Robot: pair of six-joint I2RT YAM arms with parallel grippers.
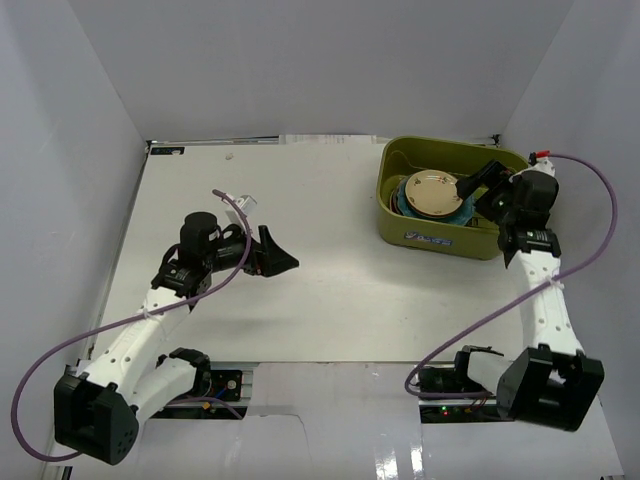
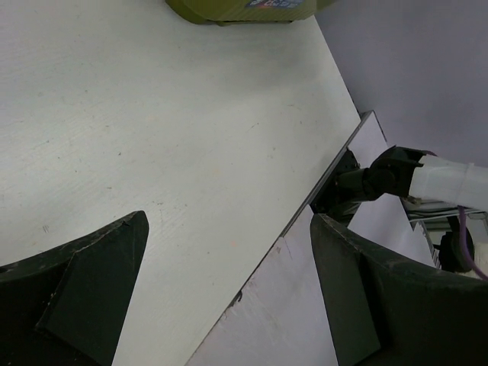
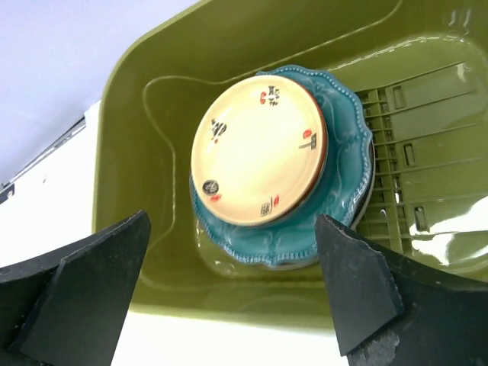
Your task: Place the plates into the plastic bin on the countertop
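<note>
The olive-green plastic bin (image 1: 440, 240) stands at the back right of the white countertop (image 1: 330, 290). Inside it the plates lie stacked: a cream plate with a dark red rim (image 3: 259, 149) rests on top of a teal scalloped plate (image 3: 343, 152), and the edge of another shows beneath. My right gripper (image 3: 231, 221) hovers open just above the bin's near wall (image 3: 145, 130), holding nothing, and in the top view this right gripper (image 1: 478, 190) sits over the bin's right side. My left gripper (image 1: 280, 250) stands open and empty over the middle left of the countertop.
Pale walls close in the countertop on three sides. In the left wrist view the bin's corner (image 2: 229, 9) shows at the top, the countertop's near edge (image 2: 305, 206) runs diagonally, and the right arm's base (image 2: 381, 175) sits beyond it. Slots (image 3: 412, 152) line the bin's bottom.
</note>
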